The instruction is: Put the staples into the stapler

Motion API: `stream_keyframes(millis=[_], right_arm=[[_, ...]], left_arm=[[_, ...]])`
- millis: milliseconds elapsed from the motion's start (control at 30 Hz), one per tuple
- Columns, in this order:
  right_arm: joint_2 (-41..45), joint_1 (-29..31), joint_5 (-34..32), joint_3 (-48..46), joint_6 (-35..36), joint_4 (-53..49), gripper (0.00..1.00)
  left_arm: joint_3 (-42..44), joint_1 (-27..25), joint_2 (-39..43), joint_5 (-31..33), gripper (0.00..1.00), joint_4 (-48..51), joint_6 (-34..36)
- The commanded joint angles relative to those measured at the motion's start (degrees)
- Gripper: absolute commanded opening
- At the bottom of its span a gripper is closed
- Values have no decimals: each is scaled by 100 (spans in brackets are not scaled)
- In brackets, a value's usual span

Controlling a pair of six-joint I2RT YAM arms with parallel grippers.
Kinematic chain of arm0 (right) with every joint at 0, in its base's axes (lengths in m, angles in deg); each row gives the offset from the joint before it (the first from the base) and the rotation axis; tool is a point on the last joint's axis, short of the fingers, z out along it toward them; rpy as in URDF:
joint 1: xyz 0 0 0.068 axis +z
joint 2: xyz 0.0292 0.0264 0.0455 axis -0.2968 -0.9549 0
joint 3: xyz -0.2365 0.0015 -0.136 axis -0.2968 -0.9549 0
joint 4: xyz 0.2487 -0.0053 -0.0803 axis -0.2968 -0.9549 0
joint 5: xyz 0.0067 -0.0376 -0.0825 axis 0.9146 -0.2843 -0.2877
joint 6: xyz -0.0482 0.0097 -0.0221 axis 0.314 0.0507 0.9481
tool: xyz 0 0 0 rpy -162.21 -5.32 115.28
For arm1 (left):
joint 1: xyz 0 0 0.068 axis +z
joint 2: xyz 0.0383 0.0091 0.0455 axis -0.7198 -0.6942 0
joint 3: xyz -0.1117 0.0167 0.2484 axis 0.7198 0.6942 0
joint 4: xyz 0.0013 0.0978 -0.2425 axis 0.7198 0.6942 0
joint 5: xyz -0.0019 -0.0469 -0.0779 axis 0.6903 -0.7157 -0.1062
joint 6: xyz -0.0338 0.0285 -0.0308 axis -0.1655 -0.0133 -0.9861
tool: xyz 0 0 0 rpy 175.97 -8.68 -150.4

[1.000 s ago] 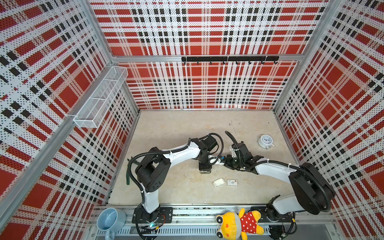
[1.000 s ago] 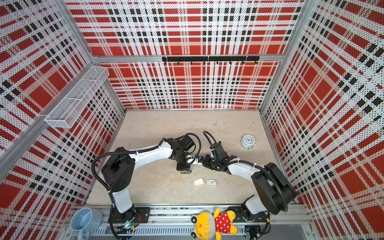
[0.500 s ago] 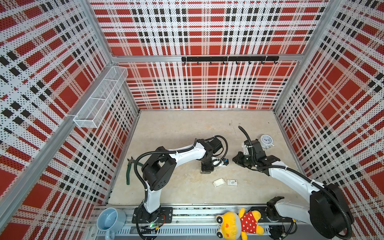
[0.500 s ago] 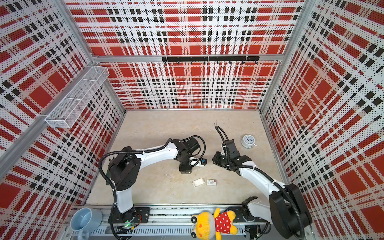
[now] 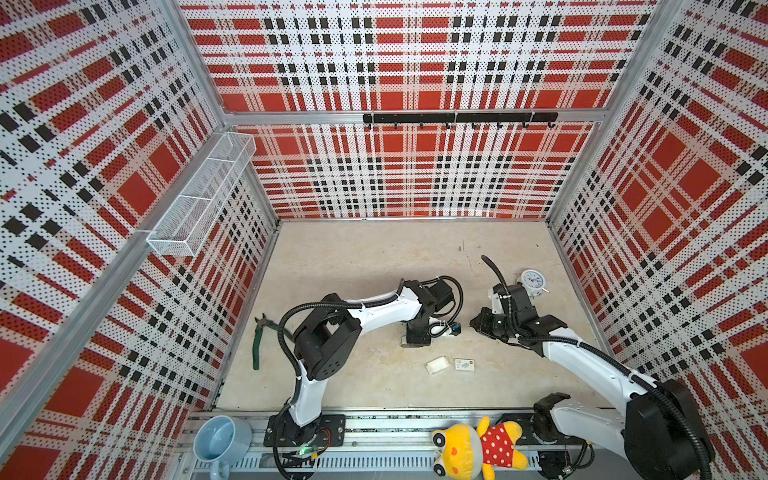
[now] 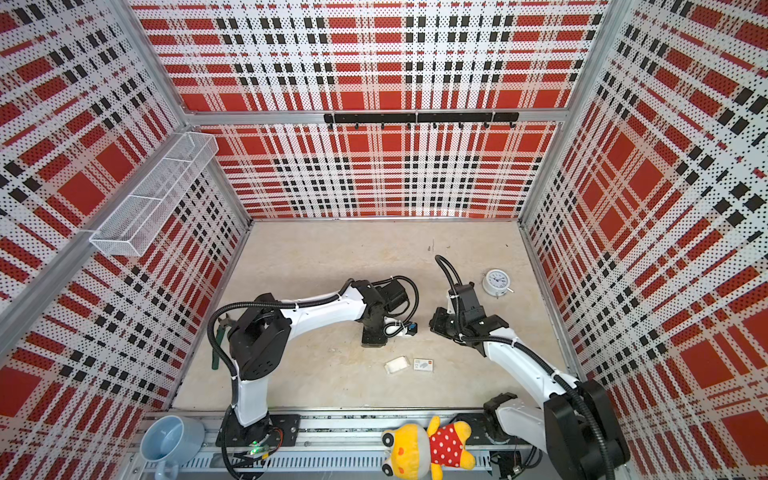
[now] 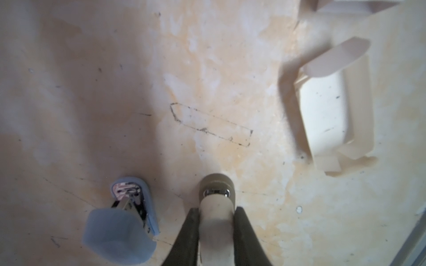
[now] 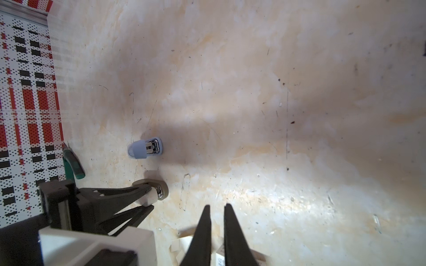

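Left gripper is shown clamped on a grey-beige stapler; right gripper, narrowly parted, empty. Light, slick blue stapler, just beside, is best gripped across its sides; staples are not seen.

You're getting both top views looking steeply down from high up front, sharing the whole counter. Wrist cameras are sitting close, looking past the left end effector and right end effector, sharing the blue stapler and beige stapler.
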Motion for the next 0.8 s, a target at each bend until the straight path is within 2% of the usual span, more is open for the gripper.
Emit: stream_keyframes(millis=[0, 467, 767], right_arm=[[146, -51, -1, -89, 83, 5, 14], [378, -159, 1, -324, 38, 24, 14], [546, -194, 9, -374, 34, -38, 14]], left_arm=[[233, -47, -589, 293, 17, -268, -42], [303, -169, -844, 769, 16, -382, -44], [158, -214, -1038, 732, 15, -154, -6]])
